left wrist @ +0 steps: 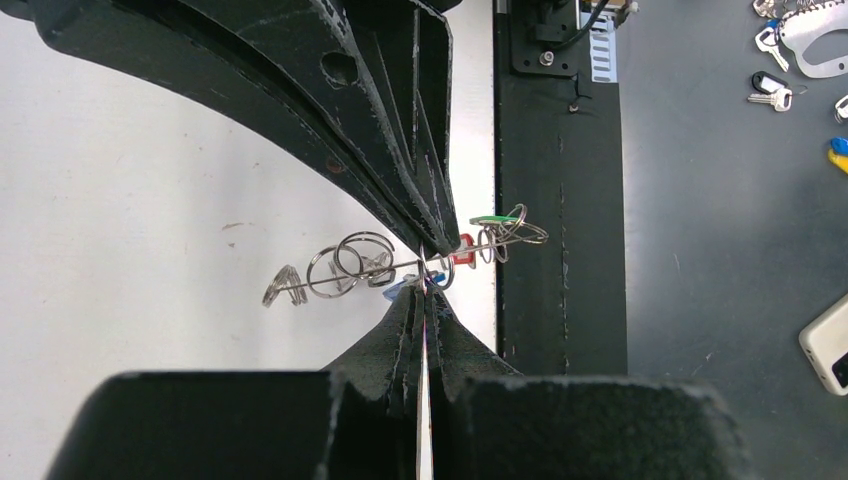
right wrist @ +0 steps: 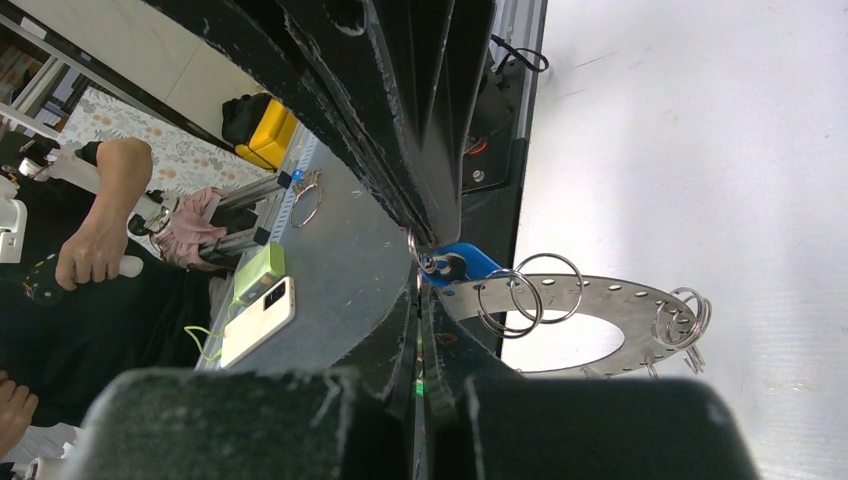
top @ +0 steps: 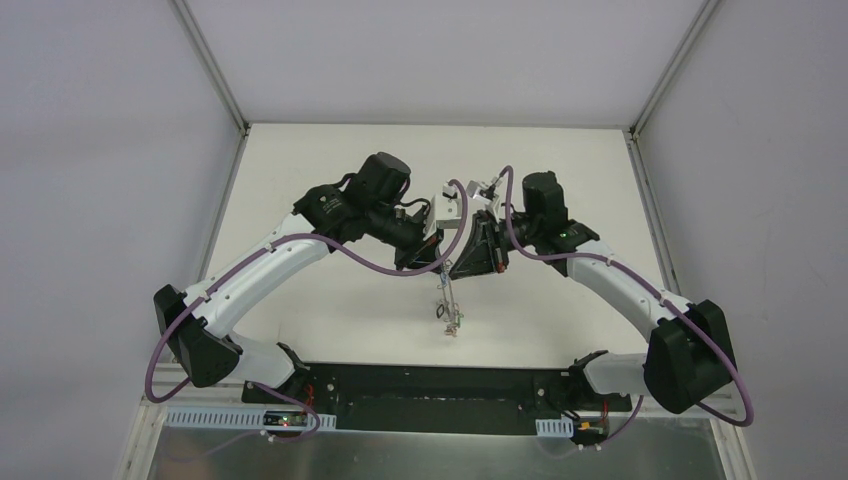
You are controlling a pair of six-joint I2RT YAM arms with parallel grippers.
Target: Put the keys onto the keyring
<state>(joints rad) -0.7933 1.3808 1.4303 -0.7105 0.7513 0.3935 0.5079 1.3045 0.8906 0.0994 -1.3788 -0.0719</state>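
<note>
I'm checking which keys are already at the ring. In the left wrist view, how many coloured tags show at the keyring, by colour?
Green tag: 1
Red tag: 1
Blue tag: 1
Total: 3, all at the keyring. No black tag shows at it.

Top view: the keyring [top: 450, 310] hangs too small to tell its keys [top: 455, 325] or tag colours apart. Right wrist view: its left end and near arc sit hidden behind the right gripper [right wrist: 420, 295], and the blue-tagged key [right wrist: 458, 266] is half covered there. Left wrist view: a phone [left wrist: 828, 345] is cut by the right edge.
</note>
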